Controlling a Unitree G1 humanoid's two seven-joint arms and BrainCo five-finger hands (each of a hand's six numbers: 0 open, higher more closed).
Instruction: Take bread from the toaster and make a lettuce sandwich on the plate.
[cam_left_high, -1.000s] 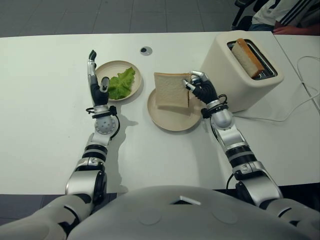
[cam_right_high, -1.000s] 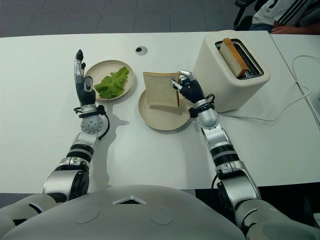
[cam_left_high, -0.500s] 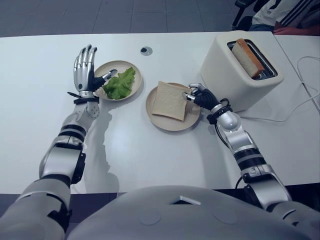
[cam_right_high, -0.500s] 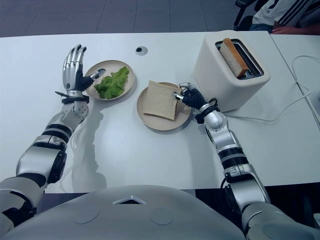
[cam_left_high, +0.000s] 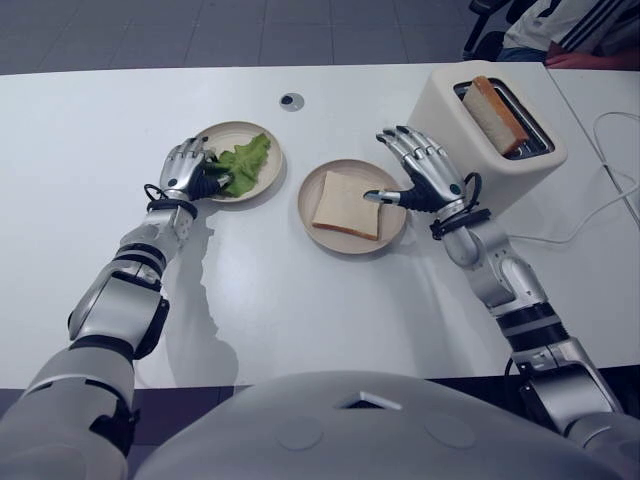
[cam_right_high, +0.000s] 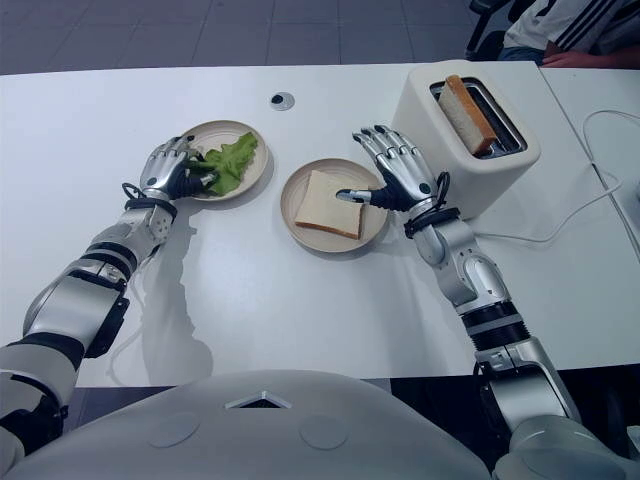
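A slice of bread (cam_left_high: 347, 204) lies flat on the beige plate (cam_left_high: 390, 228) at the table's middle. My right hand (cam_left_high: 422, 176) hovers just right of that plate, open with fingers spread and holding nothing. Behind it stands the white toaster (cam_left_high: 455, 160) with a second slice (cam_left_high: 496, 113) sticking up from its slot. A green lettuce leaf (cam_left_high: 245, 164) rests on a smaller plate (cam_left_high: 232, 133) to the left. My left hand (cam_left_high: 187, 169) sits low over that plate's left rim, fingers curled onto the leaf's near edge.
A small black round fitting (cam_left_high: 292, 101) is set into the table behind the plates. The toaster's white cable (cam_left_high: 612, 198) loops across the right side. Bare white tabletop (cam_left_high: 300, 300) stretches in front of both plates.
My right hand laid the slice flat on the middle plate, let go and rose open. My left hand dropped from upright beside the lettuce plate and curled onto the leaf.
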